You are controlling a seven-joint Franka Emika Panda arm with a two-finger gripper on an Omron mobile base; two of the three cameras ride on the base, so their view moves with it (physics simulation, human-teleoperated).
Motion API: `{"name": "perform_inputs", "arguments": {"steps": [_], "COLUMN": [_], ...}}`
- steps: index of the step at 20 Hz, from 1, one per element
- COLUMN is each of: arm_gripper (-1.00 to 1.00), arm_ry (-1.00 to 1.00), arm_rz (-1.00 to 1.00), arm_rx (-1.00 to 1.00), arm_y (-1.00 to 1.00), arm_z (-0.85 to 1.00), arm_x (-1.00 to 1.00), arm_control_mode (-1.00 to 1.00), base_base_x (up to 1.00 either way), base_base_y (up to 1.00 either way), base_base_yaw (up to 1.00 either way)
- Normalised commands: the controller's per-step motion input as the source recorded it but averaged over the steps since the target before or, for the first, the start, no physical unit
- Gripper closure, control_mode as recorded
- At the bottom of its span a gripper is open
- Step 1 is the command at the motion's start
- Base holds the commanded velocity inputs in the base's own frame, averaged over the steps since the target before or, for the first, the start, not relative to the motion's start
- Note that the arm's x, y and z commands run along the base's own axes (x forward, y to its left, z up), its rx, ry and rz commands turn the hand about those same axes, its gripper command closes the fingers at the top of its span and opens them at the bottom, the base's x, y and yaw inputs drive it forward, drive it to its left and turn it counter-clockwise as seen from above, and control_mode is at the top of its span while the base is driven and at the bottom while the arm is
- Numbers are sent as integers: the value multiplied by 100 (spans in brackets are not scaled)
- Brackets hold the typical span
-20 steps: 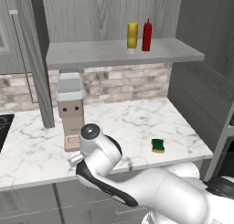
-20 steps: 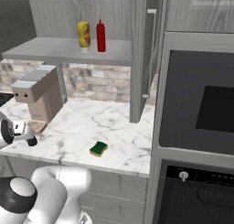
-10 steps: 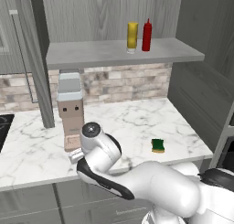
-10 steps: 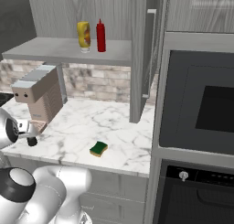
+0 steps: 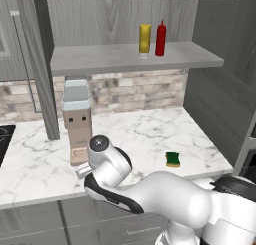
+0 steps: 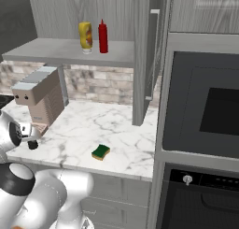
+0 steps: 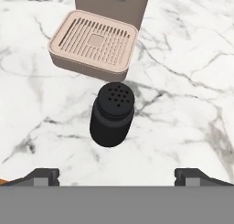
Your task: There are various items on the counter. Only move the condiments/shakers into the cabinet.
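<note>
On cabinet shelf (image 5: 100,59): yellow bottle (image 5: 144,38), red bottle (image 5: 160,38), already stowed. Counter (image 5: 150,134), near left: arm had stayed at about the same height over the past second. Gripper (image 7: 117,175) empty, fingers fully spread above black shaker (image 7: 112,114), last condiment outstanding.

No legible text or labels anywhere

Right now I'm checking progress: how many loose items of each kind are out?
Squeeze bottles: 2, yellow bottle and red bottle, on the shelf
Shakers: 1, black shaker
Sponges: 1, sponge
Appliances: 1, beige appliance
Total: 5
</note>
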Motion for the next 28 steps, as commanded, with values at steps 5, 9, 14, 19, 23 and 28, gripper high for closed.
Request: {"name": "perform_inputs", "arguments": {"steps": [5,9,14,19,23,28], "arm_gripper": [-100,-100,-100,-100,-100,-100], "arm_ry": [-2,-2,-3,-4,-3,-5], "arm_rz": [0,0,0,0,0,0], "arm_rx": [0,0,1,2,0,0], "arm_y": [0,1,9,6,1,0], "arm_z": [-10,-2,-1,-5,-8,-2], "arm_x": [19,21,15,11,13,11], "arm_control_mode": [-100,-100,-100,-100,-100,-100], "base_base_x": [0,0,0,0,0,0], "base_base_y": [0,0,0,0,0,0], "base_base_yaw": [0,0,0,0,0,0]}}
